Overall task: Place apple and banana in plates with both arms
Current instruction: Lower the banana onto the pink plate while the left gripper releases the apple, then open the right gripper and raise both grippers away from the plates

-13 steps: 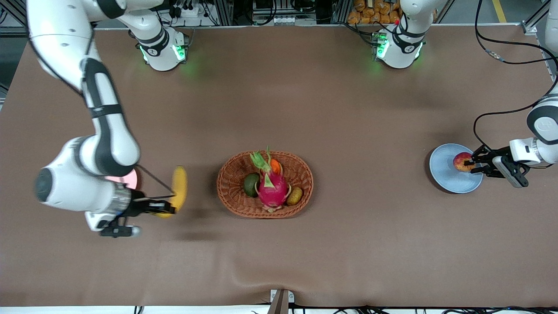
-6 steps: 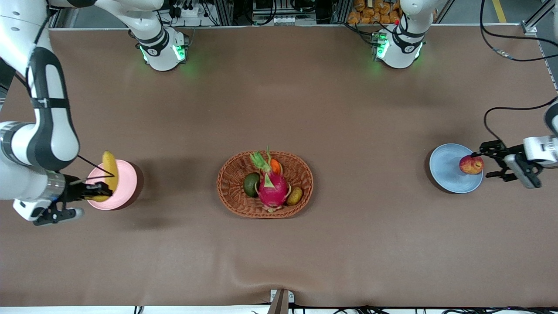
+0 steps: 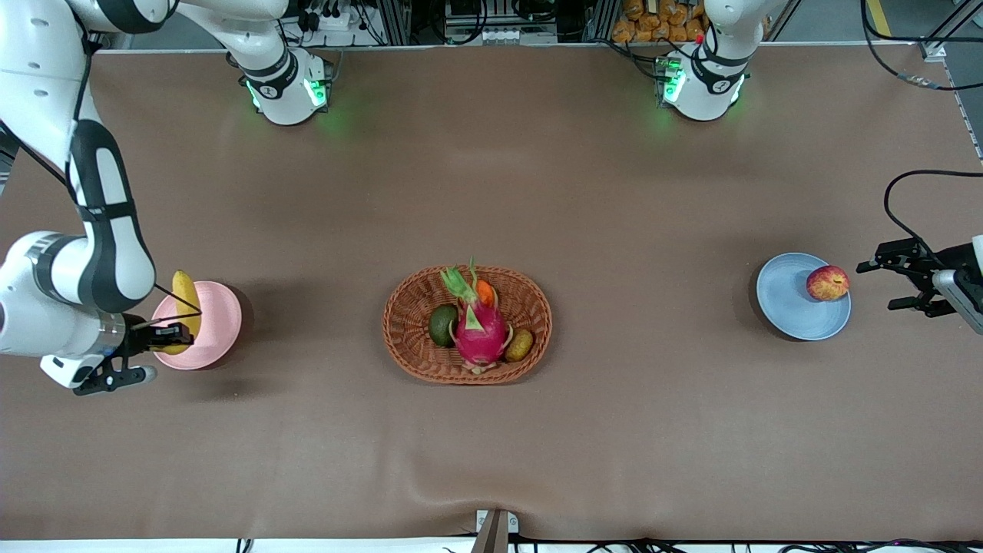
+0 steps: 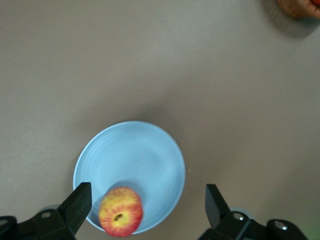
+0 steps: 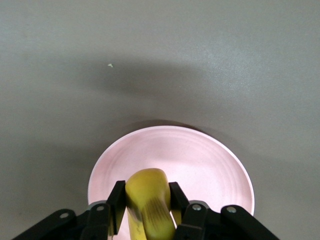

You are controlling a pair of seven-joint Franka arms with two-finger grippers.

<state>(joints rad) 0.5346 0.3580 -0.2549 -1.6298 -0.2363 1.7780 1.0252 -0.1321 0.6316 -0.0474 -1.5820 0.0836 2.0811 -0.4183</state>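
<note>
The red and yellow apple (image 3: 828, 283) lies on the light blue plate (image 3: 787, 299) at the left arm's end of the table; it also shows in the left wrist view (image 4: 120, 211) on that plate (image 4: 135, 155). My left gripper (image 3: 895, 280) is open and empty, just off the plate's edge, apart from the apple. My right gripper (image 3: 173, 334) is shut on the yellow banana (image 3: 184, 307) over the pale pink plate (image 3: 215, 326) at the right arm's end. In the right wrist view the fingers (image 5: 116, 200) clamp the banana (image 5: 147, 202) above the pink plate (image 5: 200, 160).
An oval brown wicker basket (image 3: 407, 338) stands mid-table with a pink dragon fruit (image 3: 480, 326), a green fruit (image 3: 442, 325), a brownish fruit (image 3: 520, 345) and an orange piece (image 3: 485, 293). A cable (image 3: 898, 196) loops above the left gripper.
My right gripper carried the banana from beside the basket over to the pink plate. My left gripper let go of the apple and drew back off the blue plate.
</note>
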